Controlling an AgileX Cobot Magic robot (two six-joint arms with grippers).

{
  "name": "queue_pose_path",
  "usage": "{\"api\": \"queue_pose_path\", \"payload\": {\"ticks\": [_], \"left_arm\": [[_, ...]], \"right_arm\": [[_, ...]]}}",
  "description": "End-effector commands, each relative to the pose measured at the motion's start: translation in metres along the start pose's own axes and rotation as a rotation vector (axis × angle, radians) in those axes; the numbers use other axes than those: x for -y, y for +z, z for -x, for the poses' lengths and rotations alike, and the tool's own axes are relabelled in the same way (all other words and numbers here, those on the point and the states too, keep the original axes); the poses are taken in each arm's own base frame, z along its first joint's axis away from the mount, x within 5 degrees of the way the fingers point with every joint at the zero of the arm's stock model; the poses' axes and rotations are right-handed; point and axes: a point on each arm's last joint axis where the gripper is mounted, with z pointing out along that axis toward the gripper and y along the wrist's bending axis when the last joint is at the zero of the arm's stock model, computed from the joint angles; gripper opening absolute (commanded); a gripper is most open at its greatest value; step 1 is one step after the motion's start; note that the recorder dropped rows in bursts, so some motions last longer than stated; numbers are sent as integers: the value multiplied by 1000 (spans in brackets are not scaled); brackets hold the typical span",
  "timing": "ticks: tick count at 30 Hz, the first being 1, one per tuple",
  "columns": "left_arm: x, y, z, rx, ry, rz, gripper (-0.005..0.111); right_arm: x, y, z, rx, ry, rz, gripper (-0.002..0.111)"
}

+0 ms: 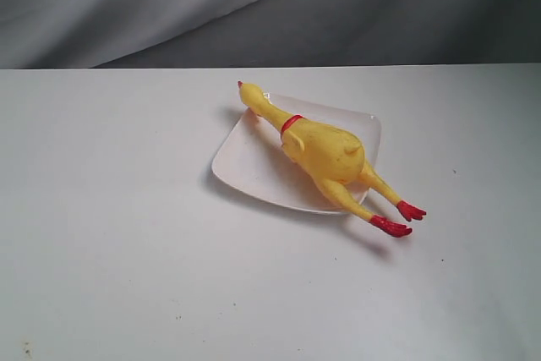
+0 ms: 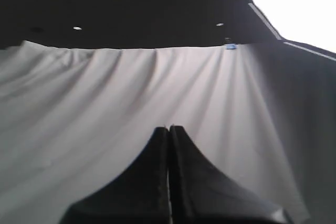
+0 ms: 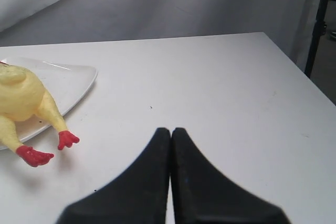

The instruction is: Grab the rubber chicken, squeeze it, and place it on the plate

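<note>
Okay, toy: rubber chicken [image 1: 330,154], smooth yellow, red feet overhanging rim.
dish: plate [image 1: 245,162], glossy white, rounded square.
left gripper [image 2: 168,128]: closed, empty.
right gripper [image 3: 171,130]: closed, empty.

The right end effector [image 3: 171,132] hangs over bare white bench [image 3: 220,87], its two black fingers pressed together and gripping nothing. Apart from it, the rubber chicken [image 3: 21,95] lies on the white plate [image 3: 73,80], its legs crossing the rim and its red feet [image 3: 34,156] over the bench. A grey curtain [image 3: 184,3] hangs beyond the bench's far edge.
</note>
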Motion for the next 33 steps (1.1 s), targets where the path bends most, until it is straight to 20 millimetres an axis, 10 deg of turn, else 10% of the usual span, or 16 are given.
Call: {"api": "queue_pose_path", "payload": {"ticks": [1,33], "left_arm": [[2,-1,3,0,78,125,0],[3,-1,2,-7,135,197,0]], "right_arm": [[1,0,-1,1,0,-9,0],[1,0,-1,1,0,-9,0]]}}
